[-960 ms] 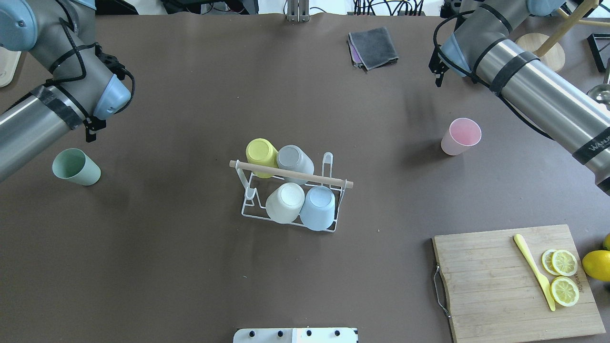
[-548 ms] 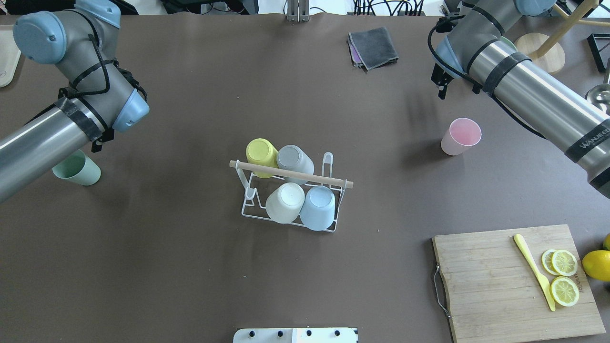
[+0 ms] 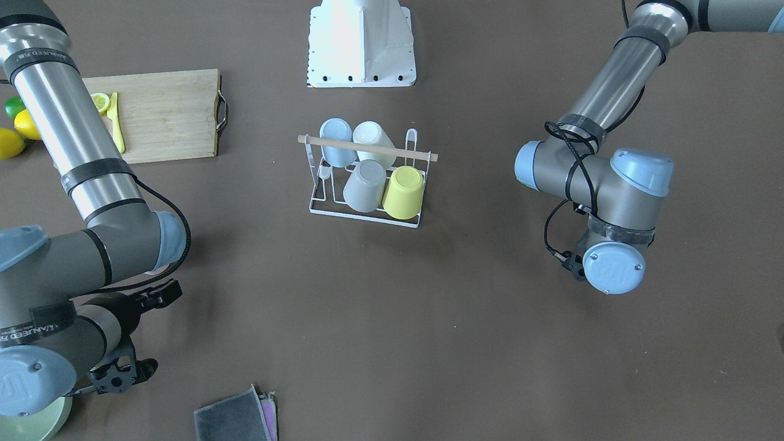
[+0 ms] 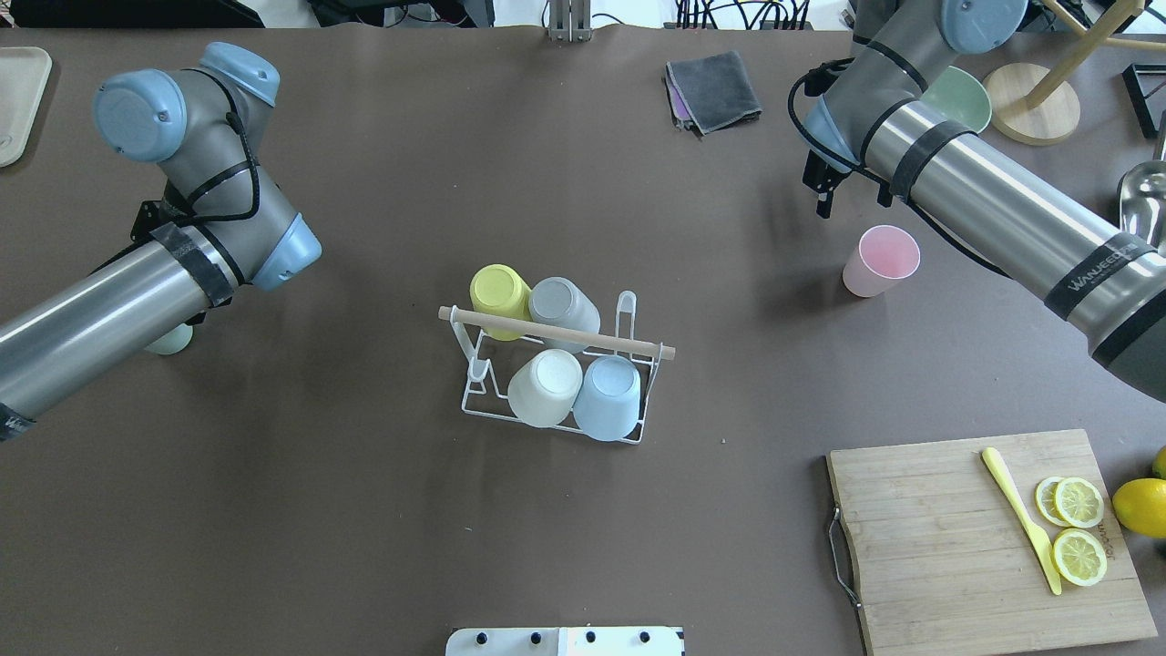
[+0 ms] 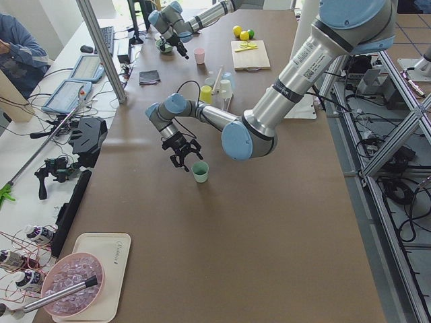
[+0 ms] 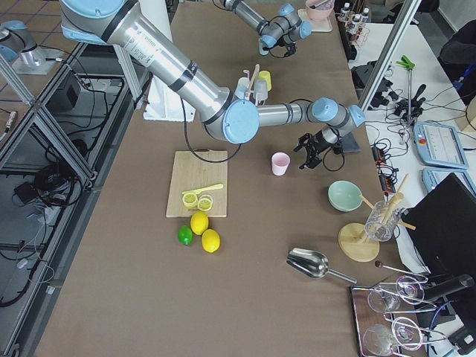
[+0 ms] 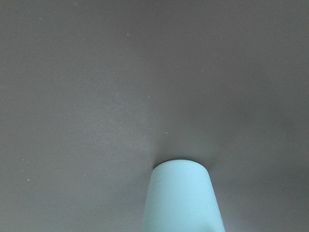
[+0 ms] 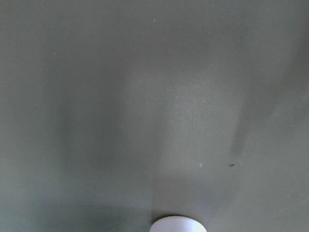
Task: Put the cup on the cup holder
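Observation:
The white wire cup holder [image 4: 638, 435] with its wooden rod [image 3: 367, 149] stands mid-table and carries several upturned cups. A green cup [image 5: 200, 171] stands upright on the table at the left, mostly covered by my left arm in the overhead view, and fills the bottom of the left wrist view [image 7: 183, 198]. My left gripper [image 5: 182, 156] hangs just beside it, fingers spread, holding nothing. A pink cup [image 4: 880, 261] stands upright at the right. My right gripper [image 3: 152, 334] is open a short way beyond it, empty.
A wooden cutting board [image 4: 938, 547] with lemon slices and a yellow knife lies front right, a lemon [image 4: 1139, 507] beside it. A folded grey cloth [image 4: 715, 89], a green bowl [image 4: 967, 96], a wooden stand [image 4: 1029, 109] and a metal scoop [image 4: 1143, 187] sit along the far and right edges.
My left arm has swung rightward over the green cup, which is now mostly covered from above. My right arm has shifted a little closer to the pink cup. Cups and holder have not moved.

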You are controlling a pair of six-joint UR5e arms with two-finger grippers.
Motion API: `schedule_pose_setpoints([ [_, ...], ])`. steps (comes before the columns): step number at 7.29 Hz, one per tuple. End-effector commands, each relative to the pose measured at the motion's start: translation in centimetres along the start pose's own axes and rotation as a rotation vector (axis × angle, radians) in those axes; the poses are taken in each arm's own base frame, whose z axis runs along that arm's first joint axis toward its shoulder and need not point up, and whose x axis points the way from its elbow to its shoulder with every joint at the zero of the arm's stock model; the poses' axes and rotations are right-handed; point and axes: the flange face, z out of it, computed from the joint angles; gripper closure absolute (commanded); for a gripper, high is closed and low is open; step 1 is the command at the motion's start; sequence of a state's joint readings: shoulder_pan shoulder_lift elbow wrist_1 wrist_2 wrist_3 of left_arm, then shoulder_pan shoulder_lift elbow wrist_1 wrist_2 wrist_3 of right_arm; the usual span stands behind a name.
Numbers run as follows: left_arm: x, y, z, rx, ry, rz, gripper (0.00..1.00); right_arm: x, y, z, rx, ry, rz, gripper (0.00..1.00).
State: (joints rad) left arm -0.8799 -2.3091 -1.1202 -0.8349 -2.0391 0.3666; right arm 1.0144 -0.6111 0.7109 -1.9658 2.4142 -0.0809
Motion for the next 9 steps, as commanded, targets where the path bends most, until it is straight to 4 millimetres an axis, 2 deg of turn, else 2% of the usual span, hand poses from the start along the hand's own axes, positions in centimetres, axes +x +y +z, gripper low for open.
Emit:
schedule_pose_setpoints([
  [1,0.4,-0.9,0.6,-0.049,-0.056,0.049,0.02,0.0,-0.4,1.4,-0.042,0.011,-0.008,0.00],
  [4,1.8,-1.6,0.9,-0.076,-0.109,0.075,0.03,0.4,-1.4,1.8,-0.094,0.050,-0.022,0.00],
  [5,2.1,-1.8,1.1,-0.083,-0.118,0.086,0.03,-0.2,-1.5,2.5,-0.115,0.068,-0.021,0.00],
  [6,2.2,-2.0,1.7,-0.097,-0.117,0.087,0.03,-0.7,-1.8,2.3,-0.139,0.092,-0.011,0.00],
  [7,3.2,-2.4,2.4,-0.110,-0.128,0.102,0.03,-0.9,-1.9,2.5,-0.168,0.090,-0.011,0.00],
  [9,3.1,-2.3,2.5,-0.135,-0.157,0.102,0.03,-0.7,-1.3,2.8,-0.223,0.128,-0.044,0.00],
])
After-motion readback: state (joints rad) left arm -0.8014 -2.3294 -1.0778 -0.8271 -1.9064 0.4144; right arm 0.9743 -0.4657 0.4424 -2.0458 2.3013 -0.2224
